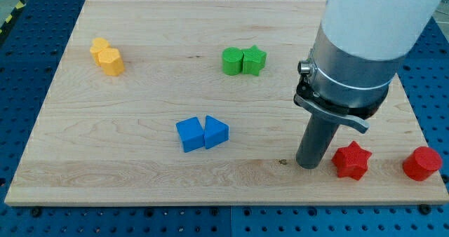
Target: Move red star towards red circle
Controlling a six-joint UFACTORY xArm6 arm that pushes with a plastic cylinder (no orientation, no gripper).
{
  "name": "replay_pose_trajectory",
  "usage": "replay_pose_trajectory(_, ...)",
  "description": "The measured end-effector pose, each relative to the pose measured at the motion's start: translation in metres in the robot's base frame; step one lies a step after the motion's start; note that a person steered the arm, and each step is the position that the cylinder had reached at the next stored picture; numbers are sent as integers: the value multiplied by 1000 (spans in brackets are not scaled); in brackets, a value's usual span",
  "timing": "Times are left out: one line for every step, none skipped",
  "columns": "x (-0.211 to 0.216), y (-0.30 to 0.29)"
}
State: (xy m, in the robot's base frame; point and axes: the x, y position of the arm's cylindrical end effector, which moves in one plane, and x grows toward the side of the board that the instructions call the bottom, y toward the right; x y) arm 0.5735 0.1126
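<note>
The red star [351, 160] lies on the wooden board near the view's bottom right. The red circle [422, 163] lies to its right, close to the board's right edge, with a gap between them. My tip [309, 164] rests on the board just left of the red star, close beside it; whether it touches is not clear. The arm's white and grey body hangs above it at the view's top right.
Two blue blocks [202, 134] sit together left of the tip. A green block and a green star [244, 61] touch near the top middle. Two yellow blocks [106, 57] sit at the top left. The board's bottom edge [224, 203] is near.
</note>
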Motion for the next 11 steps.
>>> replay_pose_trajectory(4,8)
replay_pose_trajectory(4,21)
replay_pose_trajectory(4,32)
replay_pose_trajectory(4,48)
replay_pose_trajectory(4,68)
replay_pose_trajectory(4,79)
replay_pose_trajectory(4,79)
replay_pose_trajectory(8,82)
replay_pose_trajectory(11,83)
replay_pose_trajectory(18,85)
replay_pose_trajectory(23,90)
